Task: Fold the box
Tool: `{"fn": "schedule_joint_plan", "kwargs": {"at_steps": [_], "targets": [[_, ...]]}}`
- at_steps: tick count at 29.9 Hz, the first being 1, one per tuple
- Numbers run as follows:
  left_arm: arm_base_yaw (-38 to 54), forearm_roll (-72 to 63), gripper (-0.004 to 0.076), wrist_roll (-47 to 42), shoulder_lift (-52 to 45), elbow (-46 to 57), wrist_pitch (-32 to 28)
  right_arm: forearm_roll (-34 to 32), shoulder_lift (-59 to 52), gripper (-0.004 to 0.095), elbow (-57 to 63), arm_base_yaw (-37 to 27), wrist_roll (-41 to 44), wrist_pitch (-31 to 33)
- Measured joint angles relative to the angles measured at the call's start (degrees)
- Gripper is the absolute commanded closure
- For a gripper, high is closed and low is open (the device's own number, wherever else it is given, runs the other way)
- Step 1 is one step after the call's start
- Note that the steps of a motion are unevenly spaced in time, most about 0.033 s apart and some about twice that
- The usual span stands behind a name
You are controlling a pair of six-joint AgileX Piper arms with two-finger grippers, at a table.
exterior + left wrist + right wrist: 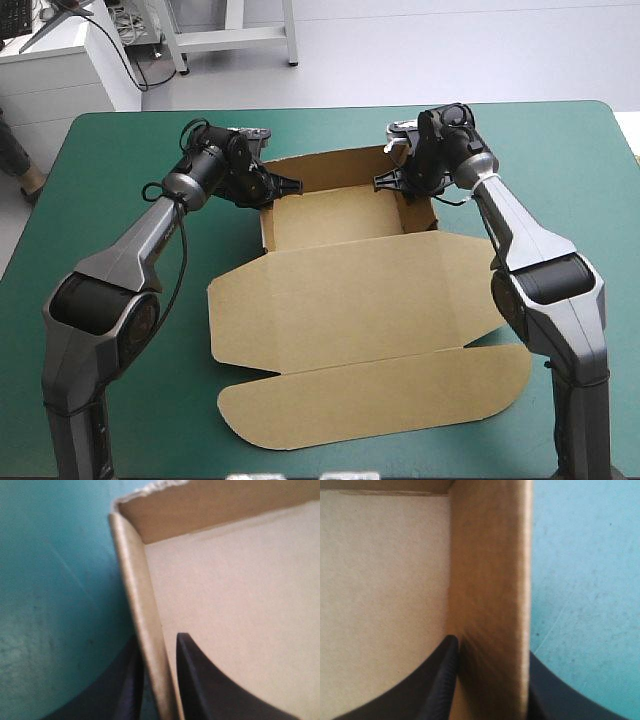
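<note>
From the high view the black fingers of both grippers are mostly hiding behind their own wrists, so the grip is hard to read there. The right arm is also covering the right-hand edge of the box (350, 290) where its middle panel is meeting the tray. The box is sitting in the middle of the teal-green cover (110, 170), its tray at the far side with walls standing and its lid (370, 400) lying flat toward the near edge. The wrist views are supplying what the high view is missing. In the left wrist view the left gripper (159, 645) is open around the tray's left wall (135, 580), one finger outside over the cover and one inside over the floor (240, 605), with only the board between them. The tray's far corner is showing ahead of it with a rough-cut top edge. In the right wrist view the right gripper (490, 647) is open around the right wall (490, 555) in the same way, though its outer finger is partly hiding behind the board. Each wrist view is cutting off everything but one side wall, part of the far wall, a patch of floor and a strip of cover. Wide stretches of cover are lying open outside both walls. The far wall is standing well short of the table's far edge, and the lid's rounded flap is reaching close to the near edge between the two arms.
</note>
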Motion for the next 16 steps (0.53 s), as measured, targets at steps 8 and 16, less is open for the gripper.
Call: {"fn": "schedule_joint_plan", "kwargs": {"at_steps": [8,16], "targets": [[-0.04,-3.53,0.0346,0.89,0.76,-5.03,7.04,0.38,0.16,0.0364,-3.31,0.13,-0.07,-0.35],[0.22,0.19,0.0346,0.83,0.76,-8.56,9.51,-0.53,-1.27,0.0362,-3.31,0.13,-1.34,-0.28]]}}
